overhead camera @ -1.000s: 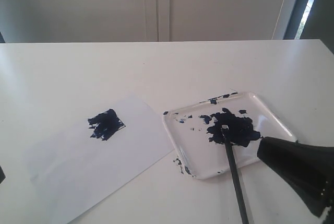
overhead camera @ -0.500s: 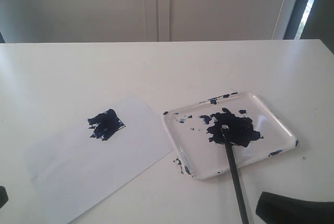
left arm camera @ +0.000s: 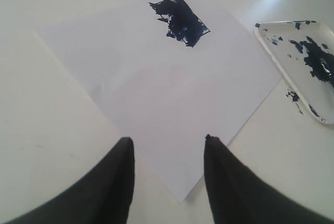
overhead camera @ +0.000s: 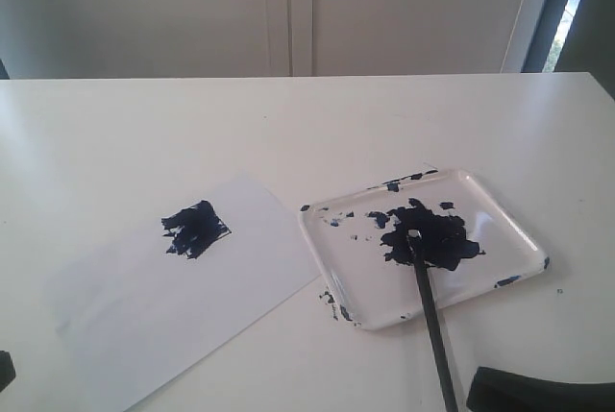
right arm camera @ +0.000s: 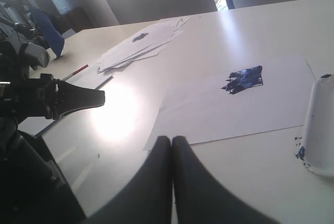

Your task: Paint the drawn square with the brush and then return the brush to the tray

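Right hand (right arm camera: pixel 172 140) pinched together, left hand (left arm camera: pixel 167 141) apart. The brush (overhead camera: pixel 430 311) overhangs the tray (overhead camera: pixel 509 216) beside the right hand, so it maybe gets bumped off.

A white paper sheet (overhead camera: pixel 192 306) lies flat toward the near edge of the tabletop (overhead camera: pixel 288 124) — a loose stack of papers (right arm camera: pixel 141 46) sits well apart.

Left gripper (left arm camera: pixel 167 140): two matte black fingers (left arm camera: pixel 117 182), broad, tapering to blunt tips. Right gripper (right arm camera: pixel 172 140): same smooth black, rounded fingers.
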Available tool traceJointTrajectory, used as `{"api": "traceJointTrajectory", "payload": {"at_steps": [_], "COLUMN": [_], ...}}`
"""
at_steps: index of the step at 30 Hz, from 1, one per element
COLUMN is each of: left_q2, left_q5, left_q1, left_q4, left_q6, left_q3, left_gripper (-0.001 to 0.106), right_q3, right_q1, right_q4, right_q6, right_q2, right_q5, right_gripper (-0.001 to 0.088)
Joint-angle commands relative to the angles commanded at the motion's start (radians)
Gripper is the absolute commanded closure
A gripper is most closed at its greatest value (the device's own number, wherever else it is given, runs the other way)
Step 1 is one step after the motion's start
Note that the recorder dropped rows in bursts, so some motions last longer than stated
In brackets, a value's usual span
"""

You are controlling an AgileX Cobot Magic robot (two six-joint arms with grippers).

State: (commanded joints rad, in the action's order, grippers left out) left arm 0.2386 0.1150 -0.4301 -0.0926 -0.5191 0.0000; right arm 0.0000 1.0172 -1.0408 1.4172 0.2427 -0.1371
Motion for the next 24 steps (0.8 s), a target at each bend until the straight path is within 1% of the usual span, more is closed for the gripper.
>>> {"api": "traceJointTrajectory", "payload": {"at_steps": [7, 10, 19, 22, 24], "left_q2": [-0.006, -0.021, -0.163, -0.224, -0.239], "left_q5": [0.000, -0.002, -0.002, -0.002, -0.002], "left_q1": [0.000, 0.000, 0.000, 0.000, 0.000], "left_q4": [0.000, 0.000, 0.000, 0.000, 0.002], "left_q6": [0.000, 0.002, 0.002, 0.002, 0.002], "left_q3": [0.000, 0.000, 0.000, 0.000, 0.000], "left_gripper": [0.057, 0.057, 0.057, 0.057, 0.057], "right_q3": [0.000, 0.000, 0.000, 0.000, 0.000], "right_q1": [0.000, 0.000, 0.000, 0.000, 0.000], "right_q4": [0.000, 0.000, 0.000, 0.000, 0.000], "right_q6": [0.000, 0.000, 0.000, 0.000, 0.000], "right_q2": [0.000, -0.035, -0.243, -0.243, -0.243], "right_q5": [0.000, 0.002, 0.002, -0.012, -0.015], "right_gripper": [0.0868, 0.0868, 0.0868, 0.0868, 0.0868]}}
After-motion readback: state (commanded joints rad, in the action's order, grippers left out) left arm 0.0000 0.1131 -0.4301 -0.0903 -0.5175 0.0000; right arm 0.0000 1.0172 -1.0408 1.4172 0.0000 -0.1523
